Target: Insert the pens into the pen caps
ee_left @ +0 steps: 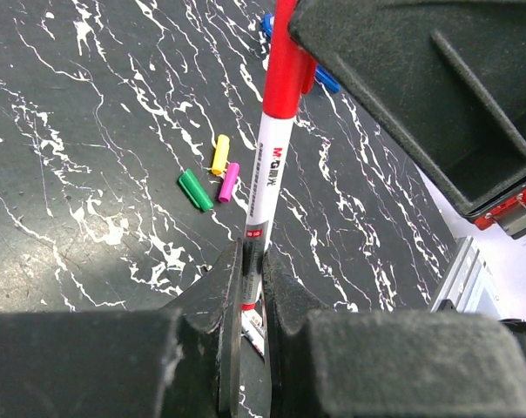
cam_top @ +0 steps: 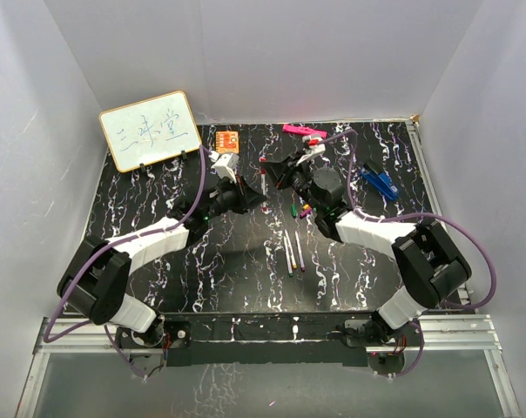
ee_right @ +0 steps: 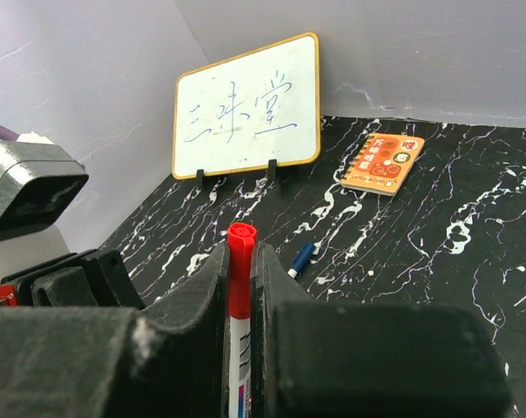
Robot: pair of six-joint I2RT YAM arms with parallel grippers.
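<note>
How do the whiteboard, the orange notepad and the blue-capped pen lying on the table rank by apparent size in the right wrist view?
1. whiteboard
2. orange notepad
3. blue-capped pen, smallest even though it lies nearer the camera than the other two.

Both arms reached to mid-table, the left gripper (cam_top: 254, 184) and right gripper (cam_top: 272, 171) tip to tip at one red-ended pen (cam_top: 262, 178). Three pens (cam_top: 286, 246) lay just nearer on the black marbled table (cam_top: 158, 287); a whiteboard (cam_top: 150, 129) stood far left.
</note>
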